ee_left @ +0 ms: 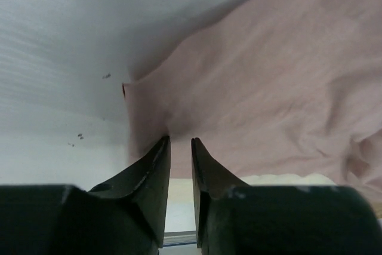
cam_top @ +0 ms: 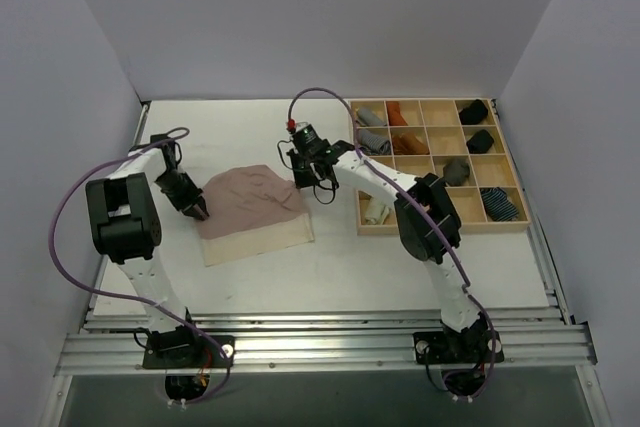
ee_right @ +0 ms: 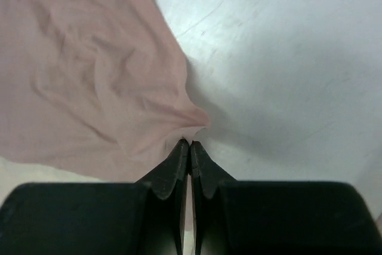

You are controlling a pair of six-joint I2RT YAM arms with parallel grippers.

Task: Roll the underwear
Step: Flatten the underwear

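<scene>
The dusty pink underwear (cam_top: 250,199) lies spread flat on the table, its beige part (cam_top: 262,238) toward the front. My left gripper (cam_top: 200,211) is at its left edge. In the left wrist view the gripper (ee_left: 181,140) has its jaws a narrow gap apart, tips against the pink cloth (ee_left: 268,88), with nothing seen between them. My right gripper (cam_top: 301,178) is at the cloth's back right corner. In the right wrist view the gripper (ee_right: 190,143) is shut, pinching a peak of the pink cloth (ee_right: 89,76). A pale yellowish roll (cam_top: 375,212) lies in the tray.
A wooden tray (cam_top: 437,230) with compartments stands at the right, holding grey, rust, black and blue-striped rolls. Walls close in the table on the left, back and right. A metal rail runs along the near edge.
</scene>
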